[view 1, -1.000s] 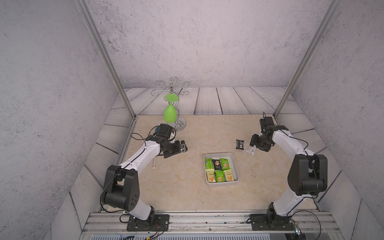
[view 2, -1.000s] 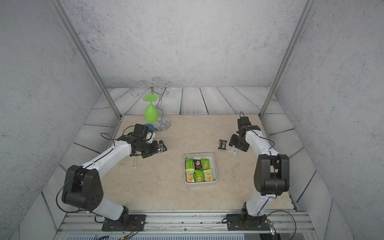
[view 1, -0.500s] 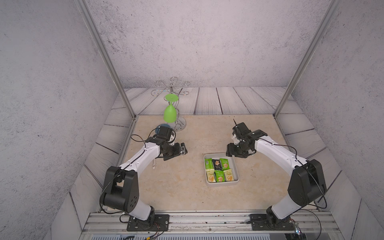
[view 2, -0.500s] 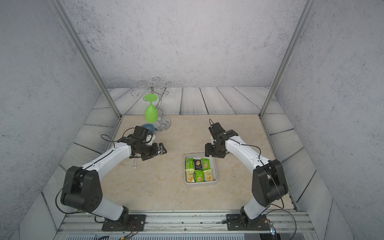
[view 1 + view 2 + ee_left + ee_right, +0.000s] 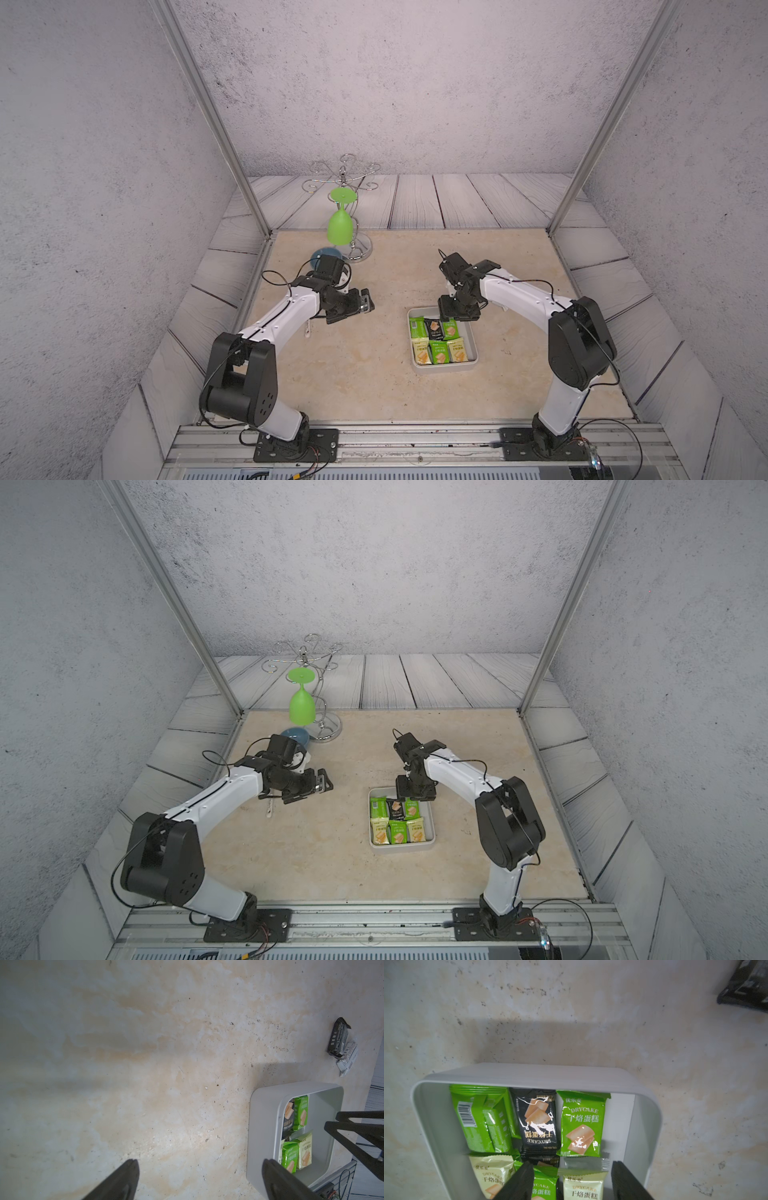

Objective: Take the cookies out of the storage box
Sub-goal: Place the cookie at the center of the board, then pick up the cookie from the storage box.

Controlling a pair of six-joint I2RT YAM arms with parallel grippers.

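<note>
Cookies sat in the storage box under the right tool, parted and empty, poised to pick. Next seemed a descent and pinch; the left tool hung wide open.

**Operator:** Which markings are legible in the storage box?

**Technician:** Right wrist view. The face-up green packet reads "优乐麦", "DRYCAKE", "干烙蛋糕". The boxed black packet touching it reads "DRYCAKE" and "干烙蛋糕", inverted. The face-down green packet has a barcode with unreadable digits. The pale yellow packet repeats all three lines.

**Operator:** And outside the box?

**Technician:** Left wrist view. The loose black packet's print is too blurred to read surely. In both top views the print is too small to read.
</note>
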